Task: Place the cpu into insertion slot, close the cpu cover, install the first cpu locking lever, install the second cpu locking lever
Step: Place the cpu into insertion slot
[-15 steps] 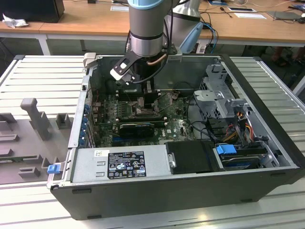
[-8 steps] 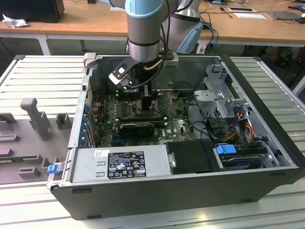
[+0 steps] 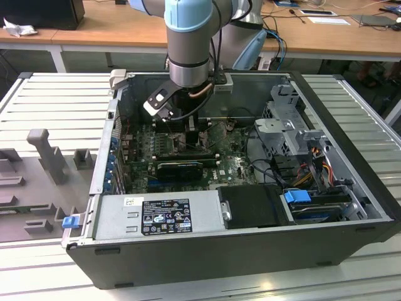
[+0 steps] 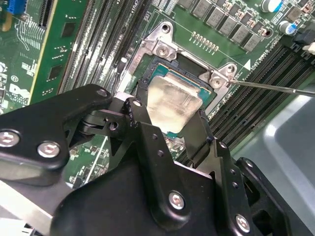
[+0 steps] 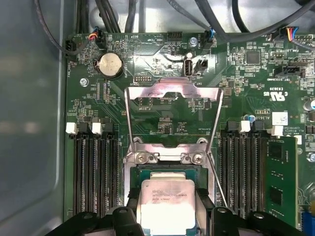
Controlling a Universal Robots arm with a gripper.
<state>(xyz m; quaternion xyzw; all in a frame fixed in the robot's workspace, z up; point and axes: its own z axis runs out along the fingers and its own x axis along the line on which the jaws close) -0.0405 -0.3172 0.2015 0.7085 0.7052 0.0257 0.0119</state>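
In both wrist views the cpu (image 4: pixel 174 96) (image 5: pixel 165 209), a pale silvery square chip, sits between the black fingers (image 4: pixel 142 105) of my gripper (image 4: pixel 170 110), which is shut on it. The chip is level, right over the insertion slot (image 4: pixel 165 49) (image 5: pixel 147 157); I cannot tell whether it is seated. The cpu cover (image 5: pixel 147 92), a thin grey frame, stands swung open behind the slot. A thin wire lever (image 4: pixel 275 87) (image 5: pixel 219 184) sticks out beside the socket. In the exterior view my gripper (image 3: pixel 191 133) reaches down into the open computer case.
Long black memory slots (image 5: pixel 93 172) (image 5: pixel 243 172) flank the socket, with a green memory module (image 5: pixel 281 177) beside them. Cables (image 5: pixel 123 14) hang near the board's edge. The case (image 3: pixel 207 251) holds a power supply (image 3: pixel 156 216) and a drive cage (image 3: pixel 294 135).
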